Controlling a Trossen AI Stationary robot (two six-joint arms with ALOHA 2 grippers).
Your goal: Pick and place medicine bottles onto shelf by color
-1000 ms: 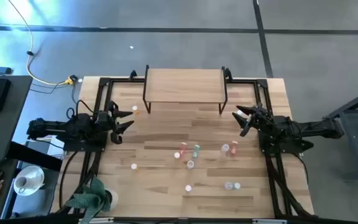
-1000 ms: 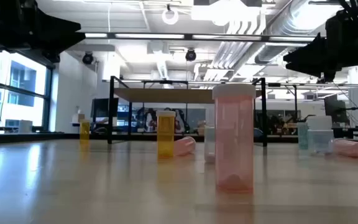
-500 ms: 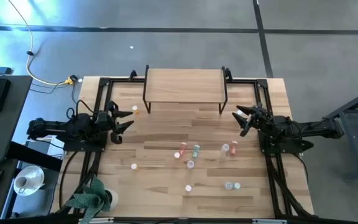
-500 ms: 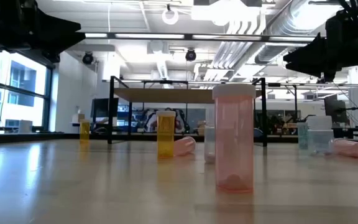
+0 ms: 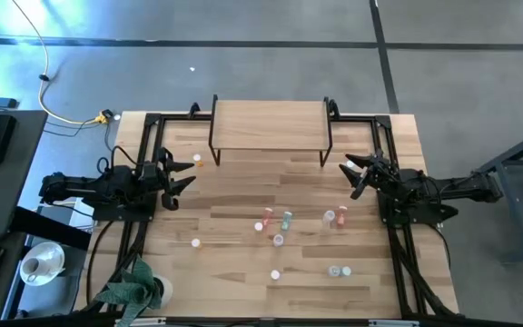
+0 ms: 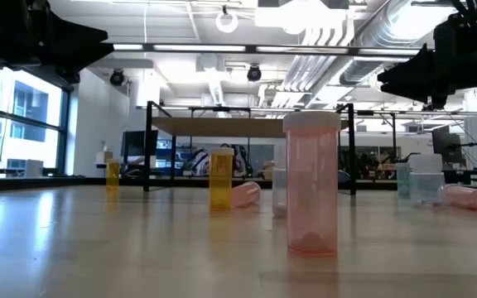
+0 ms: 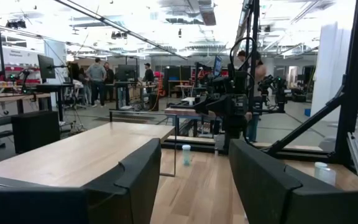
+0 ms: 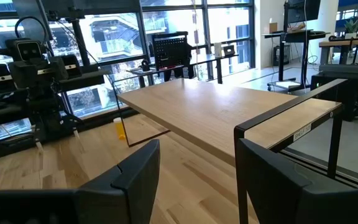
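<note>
The medicine bottles stand or lie loose on the wooden table. In the high view an orange one (image 5: 198, 161) stands by the shelf's left leg. A pink one (image 5: 268, 216), a teal one (image 5: 286, 220), a pale one (image 5: 329, 218) and a pink-red one (image 5: 341, 216) are mid-table. Others (image 5: 275, 273) are nearer the front. The shelf (image 5: 269, 123) stands on its black legs at the far middle, its top bare. My left gripper (image 5: 185, 175) is open and empty at the left side. My right gripper (image 5: 351, 178) is open and empty at the right side. Both are above the table.
Black frame rails (image 5: 145, 145) run along both table sides. A green potted plant stands at the near left corner. In the low view a pink bottle (image 6: 311, 184) stands close to the camera and an orange one (image 6: 221, 178) farther back. People stand in the room beyond (image 7: 95, 73).
</note>
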